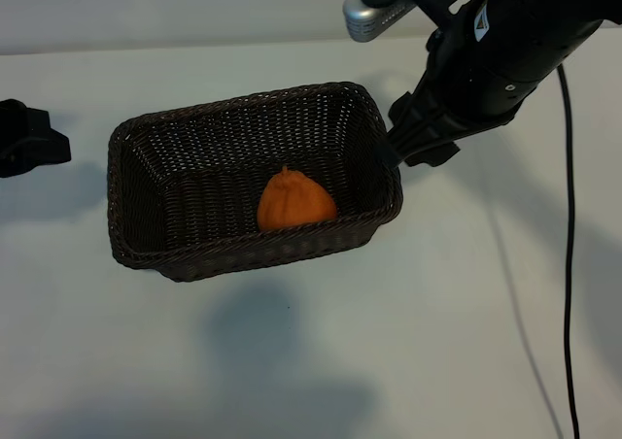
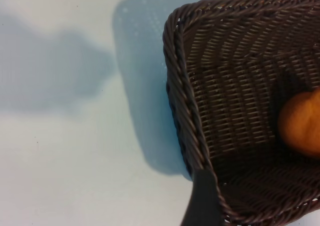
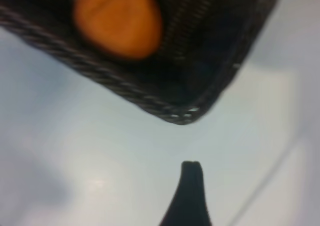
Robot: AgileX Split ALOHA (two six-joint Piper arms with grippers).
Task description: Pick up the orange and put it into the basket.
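The orange (image 1: 296, 204) lies inside the dark-brown wicker basket (image 1: 243, 104), on its floor against the near right wall, with nothing touching it. My right gripper (image 1: 406, 146) hangs just outside the basket's right end, above the table, open and empty. In the right wrist view one dark fingertip (image 3: 191, 172) stands over bare table, with the basket's corner (image 3: 180, 117) and the orange (image 3: 117, 18) beyond it. My left gripper (image 1: 29, 138) is parked at the far left edge, open and empty. In the left wrist view one finger (image 2: 202, 201) shows beside the basket's rim (image 2: 182, 86), and the orange (image 2: 302, 122) lies inside.
A black cable (image 1: 567, 216) runs down the right side of the white table (image 1: 389, 342). A silver camera body (image 1: 374, 16) sits on the right arm above the basket's far right corner. Arm shadows fall on the table in front of the basket.
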